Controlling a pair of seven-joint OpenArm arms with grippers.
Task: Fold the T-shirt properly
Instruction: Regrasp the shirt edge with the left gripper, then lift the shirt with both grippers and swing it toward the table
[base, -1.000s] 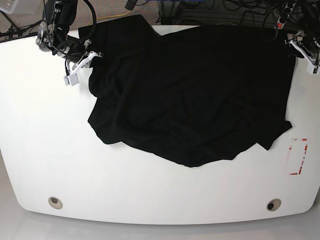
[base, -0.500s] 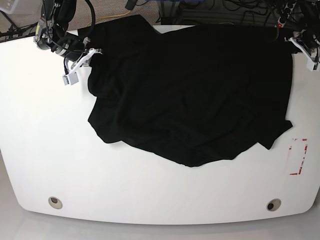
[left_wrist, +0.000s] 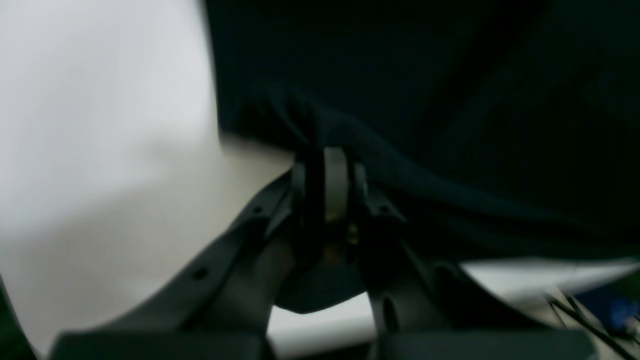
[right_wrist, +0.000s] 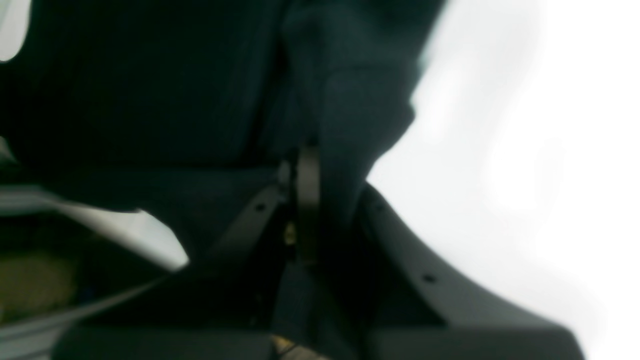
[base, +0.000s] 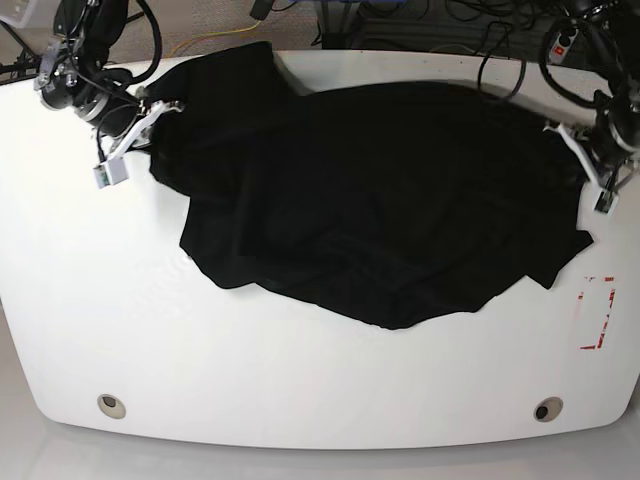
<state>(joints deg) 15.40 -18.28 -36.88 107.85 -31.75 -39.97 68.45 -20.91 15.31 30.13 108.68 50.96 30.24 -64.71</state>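
Note:
The black T-shirt lies spread and rumpled across the far half of the white table; no print shows. My right gripper at the base view's left is shut on the shirt's left edge; in the right wrist view its jaws pinch a fold of black cloth. My left gripper at the base view's right is shut on the shirt's right edge; in the left wrist view the cloth is bunched between its jaws. Both wrist views are blurred.
A red-outlined marker lies on the table at the right, below the shirt's corner. Two round holes sit near the front edge. Cables and equipment lie behind the table's far edge.
My right gripper has moved left and pulled the shirt's left edge outward. My left gripper has moved toward the front with the right edge. The shirt has shifted and spread wider.

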